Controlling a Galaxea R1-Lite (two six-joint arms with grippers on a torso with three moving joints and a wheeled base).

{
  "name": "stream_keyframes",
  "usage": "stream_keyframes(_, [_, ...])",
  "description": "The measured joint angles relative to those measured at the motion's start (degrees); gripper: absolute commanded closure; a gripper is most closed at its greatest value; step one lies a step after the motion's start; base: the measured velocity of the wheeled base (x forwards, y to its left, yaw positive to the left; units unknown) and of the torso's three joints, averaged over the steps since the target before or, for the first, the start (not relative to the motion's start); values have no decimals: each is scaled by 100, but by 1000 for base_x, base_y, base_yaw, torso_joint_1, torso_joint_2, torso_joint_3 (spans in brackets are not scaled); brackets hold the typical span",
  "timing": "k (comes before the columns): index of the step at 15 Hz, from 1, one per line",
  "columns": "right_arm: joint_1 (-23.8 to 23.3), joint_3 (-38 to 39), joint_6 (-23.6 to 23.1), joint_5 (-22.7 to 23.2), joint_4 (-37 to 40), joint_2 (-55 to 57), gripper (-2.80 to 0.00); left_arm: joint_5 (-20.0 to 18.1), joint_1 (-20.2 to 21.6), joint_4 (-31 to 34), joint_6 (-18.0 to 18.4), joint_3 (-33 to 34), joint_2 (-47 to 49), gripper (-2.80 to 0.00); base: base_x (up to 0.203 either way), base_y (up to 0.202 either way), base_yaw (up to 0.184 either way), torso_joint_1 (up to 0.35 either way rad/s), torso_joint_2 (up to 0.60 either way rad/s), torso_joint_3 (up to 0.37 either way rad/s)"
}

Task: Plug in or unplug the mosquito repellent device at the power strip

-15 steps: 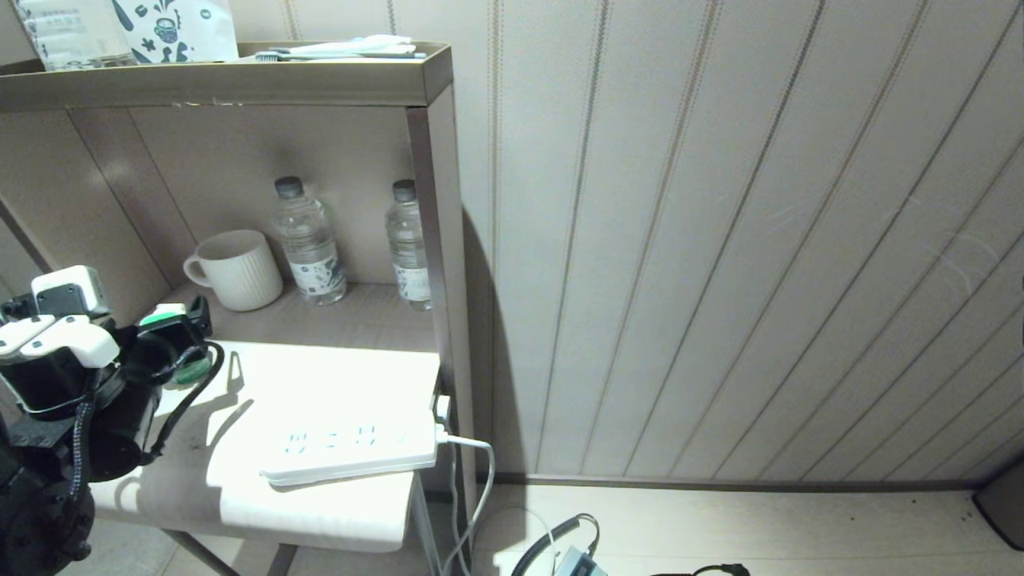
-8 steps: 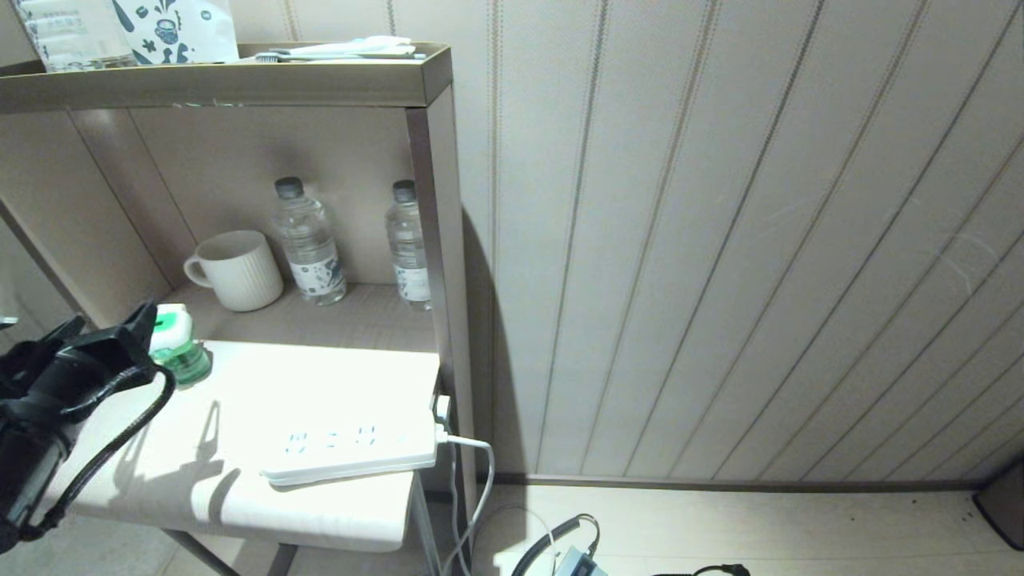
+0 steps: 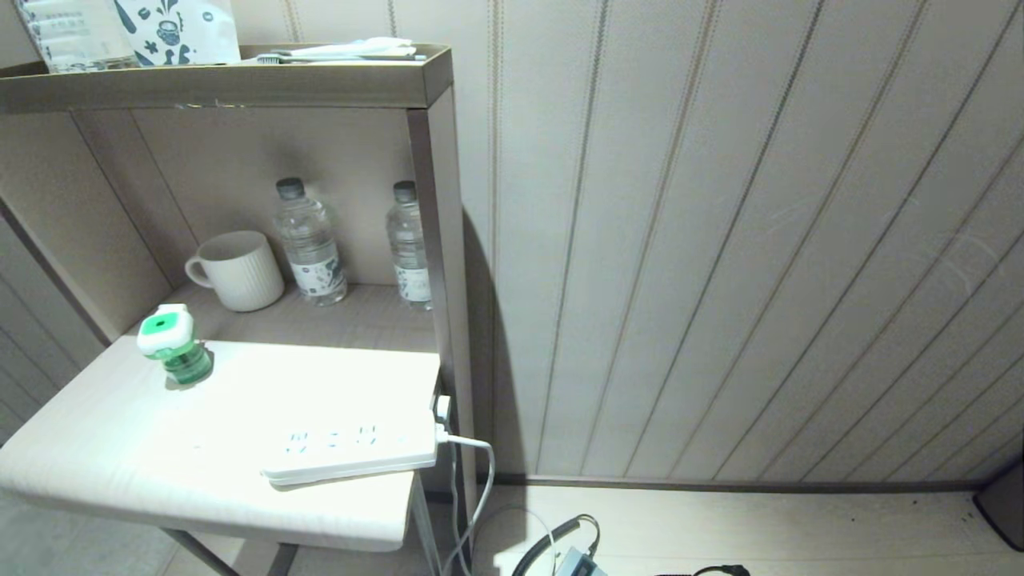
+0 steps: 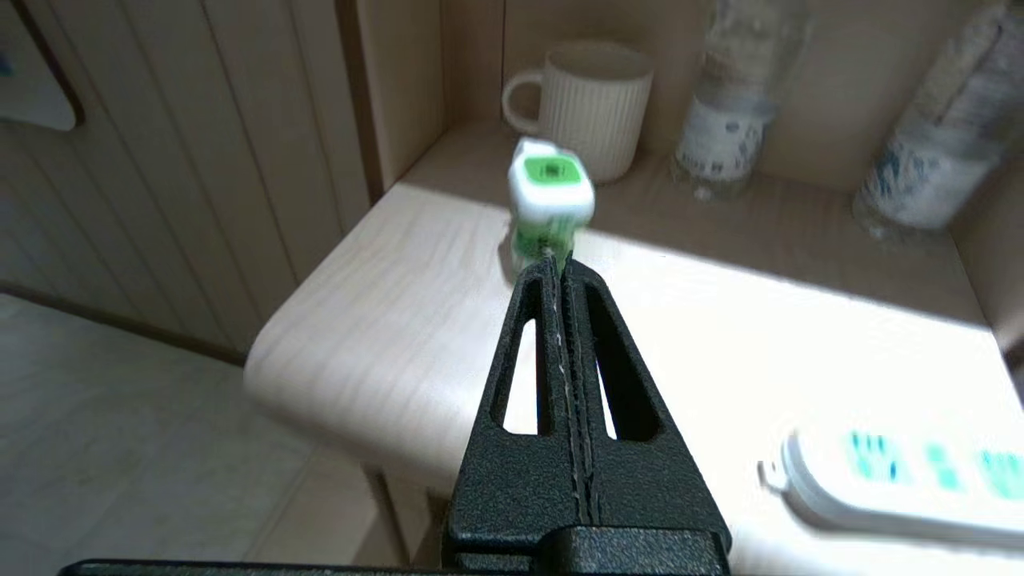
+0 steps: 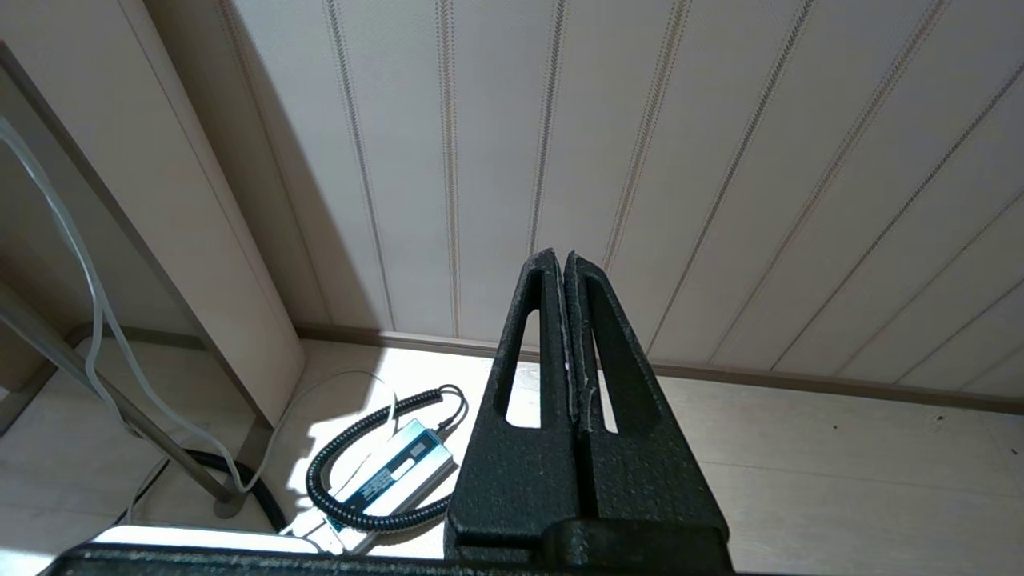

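The small white-and-green mosquito repellent device (image 3: 172, 346) stands upright on the pale wooden surface (image 3: 96, 456), unplugged, at 10 o'clock from the long white power strip (image 3: 352, 452). Both black tools, left tool (image 4: 558, 268) and right tool (image 5: 560, 264), are closed and empty. I judge unplugging done.

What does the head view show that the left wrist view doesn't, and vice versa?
Head view only: the power strip's white cord dropping off the table's right edge, the top shelf with a printed bag, the panelled wall at right, and a coiled black cable on the floor.

Left wrist view only: the left gripper, fingers pressed together and empty, short of the device.

Both: the mosquito repellent device standing upright on the table, unplugged; the power strip; the ribbed mug; two water bottles.
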Motion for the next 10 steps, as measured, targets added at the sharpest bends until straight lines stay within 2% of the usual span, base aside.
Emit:
stream_keyframes(2, [0,0,-2,-2,0,0,0,-235,279,880,207,262,-963,0,0,0,0,0,0,0])
stream_keyframes(3, [0,0,-2,-2,-1,0,0,-240,395,1096,313,561,-1340,0,0,0,0,0,0,0])
stream_keyframes(6, [0,0,0,-5,0,0,0,-283,554,990,456,1196,-1893,0,0,0,0,0,0,0])
stream_keyframes(10, [-2,-2,-2,-5,-2,0,0,-527,144,1772,508,1391,-2596,0,0,0,0,0,0,0])
